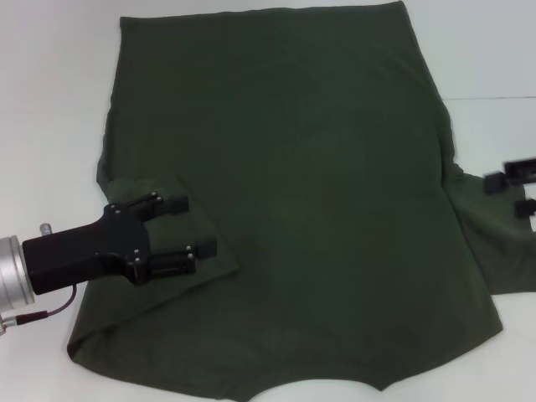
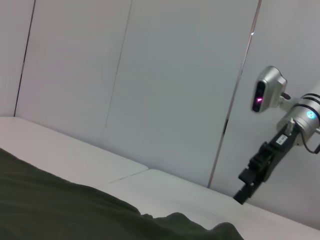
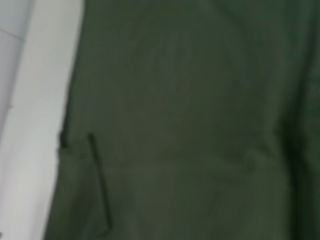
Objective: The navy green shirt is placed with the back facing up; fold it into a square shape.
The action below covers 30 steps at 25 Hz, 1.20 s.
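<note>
Head view gives me one navy green shirt [image 1: 301, 193], spread plain side up over most of the white worktop [image 1: 50, 109]. I see no lettering on the side that shows. Its left sleeve [image 1: 172, 251] lies folded inward over the body, making a slanted flap with a crisp edge. The right sleeve [image 1: 494, 243] sticks out to the side and runs off the picture's edge, so I cannot see the whole garment. The hem is just inside the top of the picture and the neckline curves at the bottom.

My left gripper [image 1: 191, 226] hangs over that folded sleeve, its two black fingers [image 1: 172, 205] spread apart with nothing pinched between them; whether the tips touch the cloth I cannot tell. The right gripper [image 1: 521, 188] sits at the far right edge beside the right sleeve, mostly cut off, and its fingers stand apart.

From the left wrist camera I get a low strip of the shirt [image 2: 60, 210] on the worktop [image 2: 165, 192], pale wall panels [image 2: 150, 75] behind, and the right gripper [image 2: 241, 195] pointing down close above the worktop. The right wrist camera shows only blurred green cloth [image 3: 190, 120] beside a strip of worktop [image 3: 40, 125].
</note>
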Each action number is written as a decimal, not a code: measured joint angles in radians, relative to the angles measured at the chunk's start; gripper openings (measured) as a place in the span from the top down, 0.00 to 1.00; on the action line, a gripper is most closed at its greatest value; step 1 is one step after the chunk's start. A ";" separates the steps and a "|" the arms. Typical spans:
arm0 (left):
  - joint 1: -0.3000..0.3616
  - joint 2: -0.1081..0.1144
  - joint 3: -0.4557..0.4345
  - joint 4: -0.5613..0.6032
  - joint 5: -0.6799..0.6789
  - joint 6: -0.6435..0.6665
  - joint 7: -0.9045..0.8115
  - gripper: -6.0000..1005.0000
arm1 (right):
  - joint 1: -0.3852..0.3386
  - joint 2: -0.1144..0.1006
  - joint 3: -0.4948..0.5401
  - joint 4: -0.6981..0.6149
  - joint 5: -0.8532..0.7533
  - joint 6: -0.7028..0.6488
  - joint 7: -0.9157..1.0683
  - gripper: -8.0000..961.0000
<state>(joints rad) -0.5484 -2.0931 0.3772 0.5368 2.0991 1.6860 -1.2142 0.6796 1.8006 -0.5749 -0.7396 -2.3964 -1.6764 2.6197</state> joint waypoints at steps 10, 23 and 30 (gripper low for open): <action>-0.009 0.002 0.014 0.000 0.000 -0.021 0.001 0.09 | -0.042 -0.018 0.079 -0.053 -0.154 0.000 0.020 0.03; -0.021 0.002 0.022 0.000 -0.001 -0.054 -0.002 0.09 | -0.032 -0.010 0.034 -0.015 -0.217 0.141 -0.011 0.03; -0.028 0.002 0.040 0.000 -0.001 -0.073 -0.011 0.09 | -0.018 -0.014 0.019 0.084 -0.218 0.225 -0.037 0.03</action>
<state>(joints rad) -0.5768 -2.0907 0.4167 0.5369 2.0984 1.6128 -1.2256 0.6613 1.7867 -0.5563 -0.6560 -2.6140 -1.4512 2.5826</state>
